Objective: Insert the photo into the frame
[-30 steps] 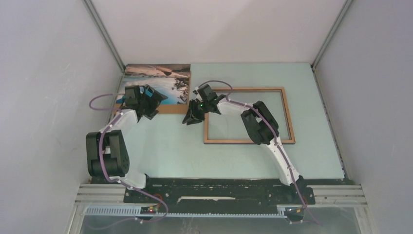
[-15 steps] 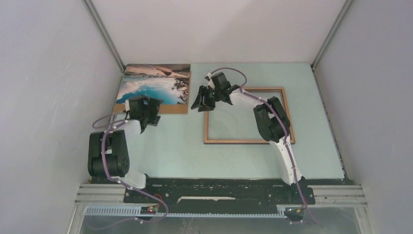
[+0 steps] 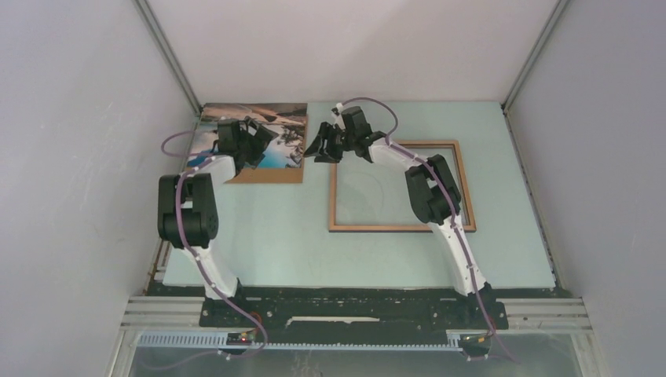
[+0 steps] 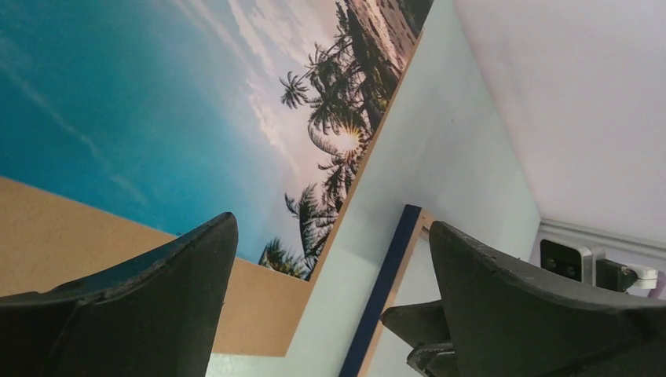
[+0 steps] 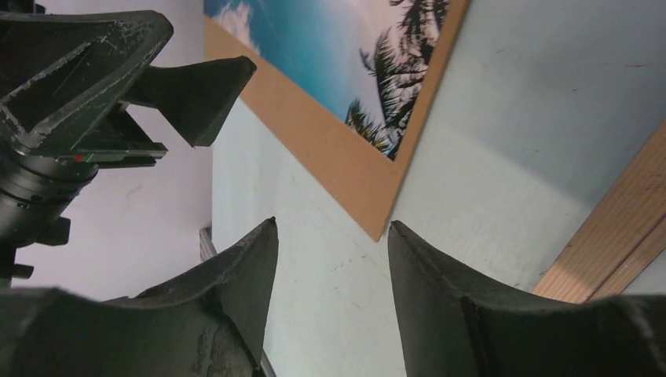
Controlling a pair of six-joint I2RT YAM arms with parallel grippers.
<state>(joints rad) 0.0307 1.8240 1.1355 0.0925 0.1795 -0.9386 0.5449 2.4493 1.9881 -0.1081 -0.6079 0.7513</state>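
The photo (image 3: 271, 124) lies face up at the table's back left on a brown backing board (image 3: 271, 175); turquoise water and dark trees fill the left wrist view (image 4: 157, 118). My left gripper (image 3: 256, 144) hovers over the photo, open and empty (image 4: 331, 228). The frame (image 3: 400, 228) lies flat to the right, wood face up, its navy edge (image 4: 385, 290) showing. My right gripper (image 3: 318, 149) hangs between board and frame, open with nothing in it (image 5: 332, 224), above the board's corner (image 5: 345, 173) and beside the frame's wood (image 5: 620, 236).
The pale green table (image 3: 275, 236) is enclosed by grey walls on the left, back and right. The photo and board sit tight in the back left corner. Both grippers are close to each other; the left gripper's fingers (image 5: 188, 86) show in the right wrist view.
My left arm swung from the board's near edge forward over the photo. My right gripper moved from the frame's left side to beyond its far-left corner and opened wider.
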